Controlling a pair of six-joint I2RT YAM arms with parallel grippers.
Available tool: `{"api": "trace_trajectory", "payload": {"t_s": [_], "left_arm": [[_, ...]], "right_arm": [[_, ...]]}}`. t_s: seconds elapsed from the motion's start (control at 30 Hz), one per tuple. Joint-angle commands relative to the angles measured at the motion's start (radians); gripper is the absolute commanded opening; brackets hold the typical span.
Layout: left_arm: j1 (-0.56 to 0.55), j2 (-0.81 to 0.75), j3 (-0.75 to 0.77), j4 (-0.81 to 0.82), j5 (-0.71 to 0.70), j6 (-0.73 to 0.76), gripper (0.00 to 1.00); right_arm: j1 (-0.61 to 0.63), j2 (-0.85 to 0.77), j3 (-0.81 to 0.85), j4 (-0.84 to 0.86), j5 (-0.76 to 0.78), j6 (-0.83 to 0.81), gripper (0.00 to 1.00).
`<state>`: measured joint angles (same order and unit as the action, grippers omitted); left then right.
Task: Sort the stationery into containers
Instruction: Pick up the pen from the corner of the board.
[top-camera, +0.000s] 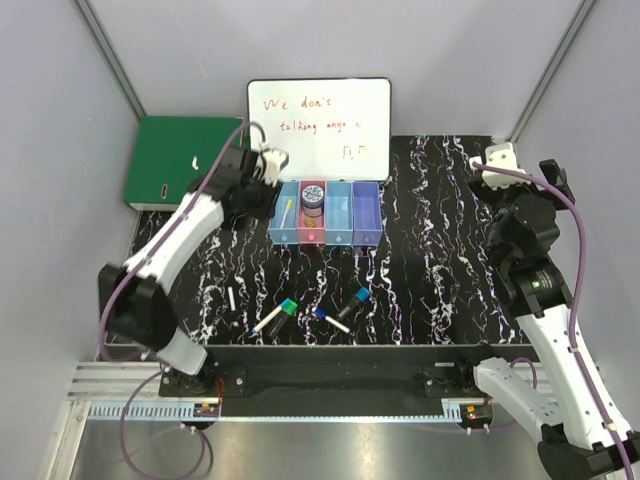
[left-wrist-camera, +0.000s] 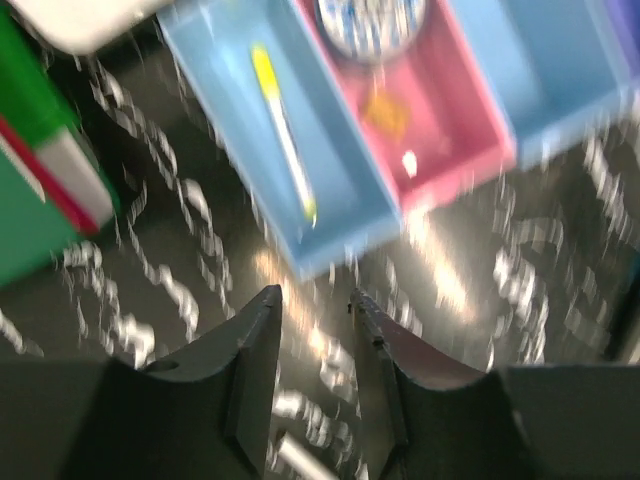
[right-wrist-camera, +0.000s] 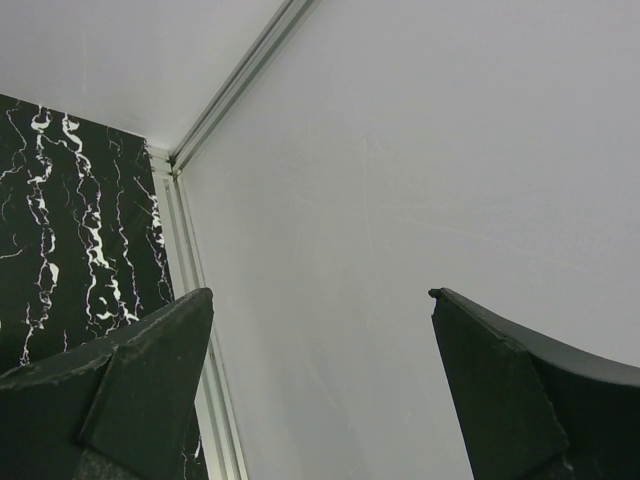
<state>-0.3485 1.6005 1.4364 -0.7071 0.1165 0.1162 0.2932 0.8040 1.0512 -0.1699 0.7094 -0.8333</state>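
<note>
The containers (top-camera: 367, 213) stand in a joined row at mid-table: light blue, pink, light blue, purple. A yellow-and-white pen (left-wrist-camera: 283, 130) lies in the leftmost blue bin (left-wrist-camera: 225, 60), and a blue-white cylinder (top-camera: 313, 193) stands in the pink bin (left-wrist-camera: 450, 130). My left gripper (top-camera: 262, 182) hovers just left of the row. Its jaws are open a little with nothing between them (left-wrist-camera: 315, 295), though the view is blurred. Loose stationery lies near the front edge: a white marker (top-camera: 232, 299), a green-capped marker (top-camera: 276, 316), a blue-white pen (top-camera: 332, 318) and a blue-capped black marker (top-camera: 353, 300). My right gripper (right-wrist-camera: 320, 295) is wide open, facing the wall.
A whiteboard (top-camera: 318, 118) with red writing leans behind the bins. A green binder (top-camera: 180, 160) lies at the back left, just beside my left arm. My right arm (top-camera: 530, 250) stands folded at the right side. Grey walls enclose the black marbled table (top-camera: 430, 250).
</note>
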Motion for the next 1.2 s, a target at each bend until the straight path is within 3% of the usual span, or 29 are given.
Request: {"api": "trace_trajectory", "payload": {"t_s": [0.0, 0.2, 0.5, 0.77, 1.17], "left_arm": [[-0.018, -0.174, -0.299, -0.022, 0.008, 0.233, 0.38], [-0.061, -0.352, -0.571, -0.022, -0.035, 0.319, 0.42], [-0.144, -0.502, -0.734, -0.028, 0.0, 0.341, 0.5], [-0.179, -0.45, -0.697, -0.101, 0.064, 0.381, 0.59], [-0.291, -0.352, -0.683, -0.103, 0.094, 0.379, 0.63]], "right_arm": [[-0.008, -0.008, 0.053, 0.018, -0.022, 0.0, 0.98], [-0.008, -0.009, 0.067, 0.01, -0.024, 0.003, 0.98], [-0.008, -0.011, 0.092, -0.01, -0.021, 0.002, 0.98], [-0.009, -0.008, 0.093, -0.011, -0.024, 0.003, 0.97], [-0.011, -0.014, 0.079, -0.013, -0.024, 0.0, 0.97]]}}
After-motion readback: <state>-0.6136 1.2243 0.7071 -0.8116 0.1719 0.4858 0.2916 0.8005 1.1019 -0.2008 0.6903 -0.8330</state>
